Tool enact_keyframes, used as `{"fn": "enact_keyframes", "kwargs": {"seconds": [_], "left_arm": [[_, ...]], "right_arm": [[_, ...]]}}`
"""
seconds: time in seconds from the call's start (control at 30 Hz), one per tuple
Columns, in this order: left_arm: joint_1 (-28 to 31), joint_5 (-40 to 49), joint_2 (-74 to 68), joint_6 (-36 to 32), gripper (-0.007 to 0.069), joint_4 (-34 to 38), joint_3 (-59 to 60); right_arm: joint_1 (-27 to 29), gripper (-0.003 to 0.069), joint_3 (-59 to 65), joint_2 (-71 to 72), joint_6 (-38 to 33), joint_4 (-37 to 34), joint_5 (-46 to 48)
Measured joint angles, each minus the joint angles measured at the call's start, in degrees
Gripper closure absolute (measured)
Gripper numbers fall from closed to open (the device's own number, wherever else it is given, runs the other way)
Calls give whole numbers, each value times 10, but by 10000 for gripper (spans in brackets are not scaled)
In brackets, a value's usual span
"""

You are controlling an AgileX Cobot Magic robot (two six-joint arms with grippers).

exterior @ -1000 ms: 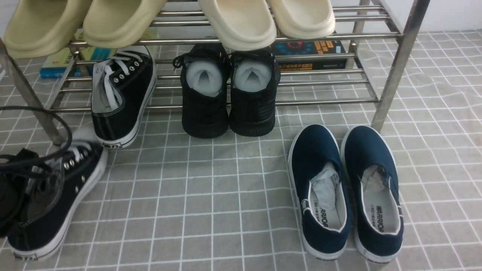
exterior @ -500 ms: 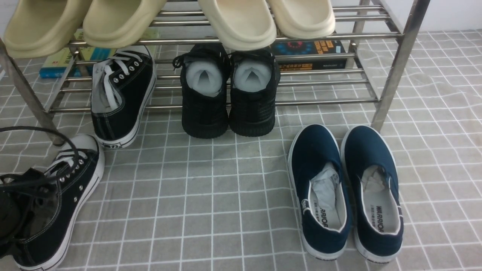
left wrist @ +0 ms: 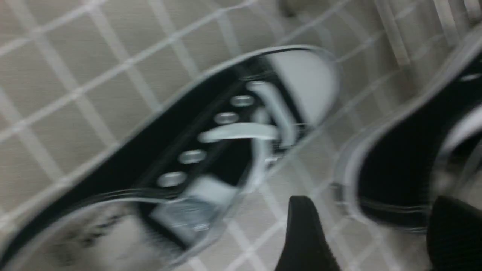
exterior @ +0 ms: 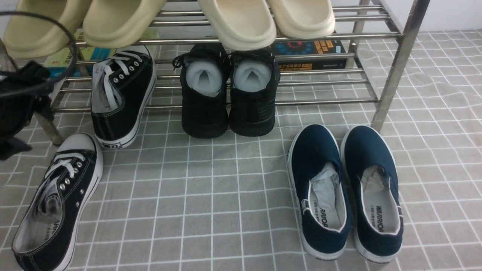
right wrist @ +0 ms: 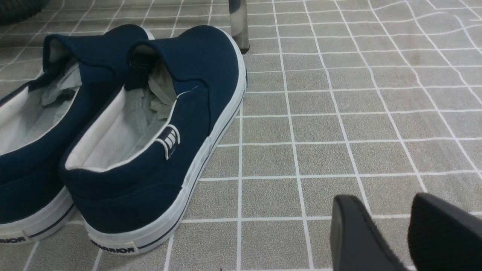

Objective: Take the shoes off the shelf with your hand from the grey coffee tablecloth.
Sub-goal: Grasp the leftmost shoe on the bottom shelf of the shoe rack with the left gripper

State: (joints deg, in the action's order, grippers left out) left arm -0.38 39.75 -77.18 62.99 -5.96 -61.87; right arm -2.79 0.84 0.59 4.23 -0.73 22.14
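One black canvas sneaker (exterior: pixel 56 203) with white laces lies flat on the grey grid tablecloth (exterior: pixel 211 195) at the front left. It also shows, blurred, in the left wrist view (left wrist: pixel 211 143). Its mate (exterior: pixel 120 94) leans heel-down on the low rail of the steel shelf (exterior: pixel 395 64); its heel shows in the left wrist view (left wrist: pixel 406 158). My left gripper (exterior: pixel 19 113), black with a looping cable, hangs above the cloth by the shelf's left leg. In its wrist view it (left wrist: pixel 372 226) is open and empty. My right gripper (right wrist: pixel 388 210) is open and empty over bare cloth.
All-black mesh sneakers (exterior: pixel 229 94) stand on the shelf's lower rails. Navy slip-ons (exterior: pixel 346 192) sit on the cloth at the front right, also in the right wrist view (right wrist: pixel 150 131). Cream slippers (exterior: pixel 241 22) lie on the upper rails. Books (exterior: pixel 308 52) lie behind.
My left gripper set the canvas sneaker down at the front left, let it go, and rose up and back toward the shelf's left leg. The sneaker now lies flat and alone.
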Motion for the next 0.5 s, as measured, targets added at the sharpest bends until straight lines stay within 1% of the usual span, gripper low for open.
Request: {"fn": "enact_keyframes", "kwargs": {"seconds": [0.07, 0.13, 0.17, 0.2, 0.23, 0.27, 0.33, 0.5], "left_arm": [[0, -36, -26, -26, 174, 43, -10], [0, -49, -39, -45, 174, 63, -13], [0, -66, -62, -81, 174, 89, -18], [0, -70, -65, -84, 173, 95, -18], [0, -86, -85, -110, 173, 116, -19], [0, -88, -88, -113, 173, 116, -19], [0, -107, -120, -143, 173, 151, -20], [0, -131, -169, -184, 176, 189, -20]], "right_arm": [[0, 420, 0, 0, 0, 0, 0], [0, 420, 0, 0, 0, 0, 0], [0, 420, 0, 0, 0, 0, 0], [0, 420, 0, 0, 0, 0, 0], [0, 420, 0, 0, 0, 0, 0], [0, 420, 0, 0, 0, 0, 0], [0, 420, 0, 0, 0, 0, 0], [0, 420, 0, 0, 0, 0, 0]]}}
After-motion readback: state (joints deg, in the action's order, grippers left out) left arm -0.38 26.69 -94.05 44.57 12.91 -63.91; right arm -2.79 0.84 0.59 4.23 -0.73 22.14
